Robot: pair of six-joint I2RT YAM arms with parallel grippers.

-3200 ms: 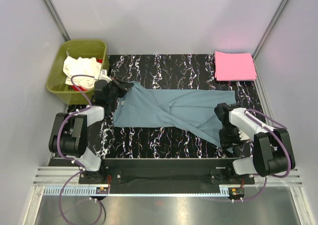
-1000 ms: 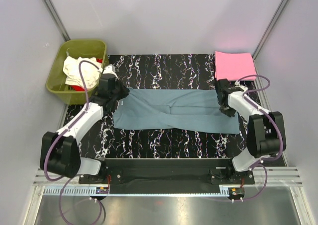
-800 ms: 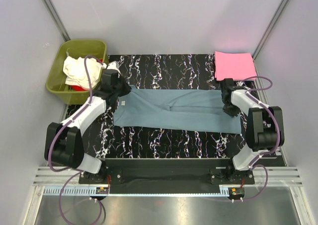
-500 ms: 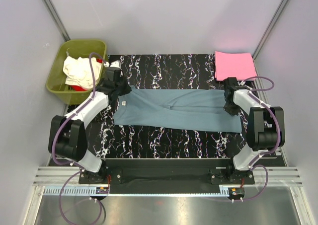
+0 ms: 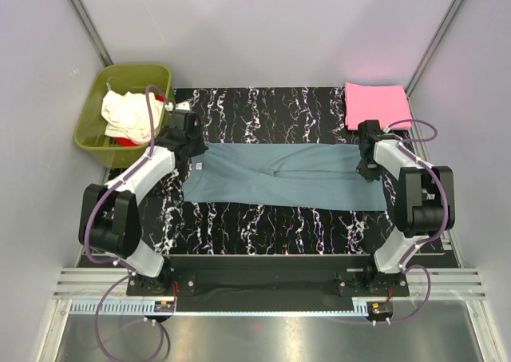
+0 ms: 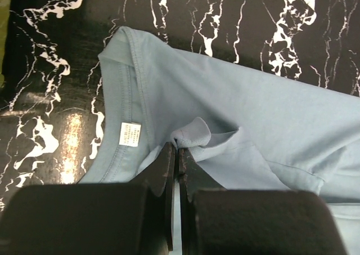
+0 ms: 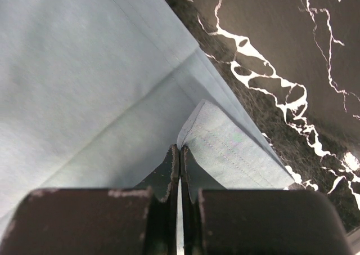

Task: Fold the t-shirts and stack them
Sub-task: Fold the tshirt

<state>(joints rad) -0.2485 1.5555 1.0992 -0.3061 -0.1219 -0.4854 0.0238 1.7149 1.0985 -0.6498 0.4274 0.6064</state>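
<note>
Swung the lower-right flap of the blue-grey t-shirt [image 5: 279,174] up: flat band across centre frame now. Pinched tight on its ends with left gripper [image 5: 190,141] and right gripper [image 5: 368,161]. Looks like lengthwise fold done.

Overhead view; wrist views close above t-shirt [image 5: 279,174]

Blue-grey t-shirt [image 5: 303,178], pink t-shirt [image 5: 377,106], olive tub [image 5: 94,150], black white-veined table [image 5: 263,106].

No text can be read; the white tag [image 6: 130,134] just inside the collar of the blue-grey t-shirt [image 6: 242,111] carries print too fine to make out.
</note>
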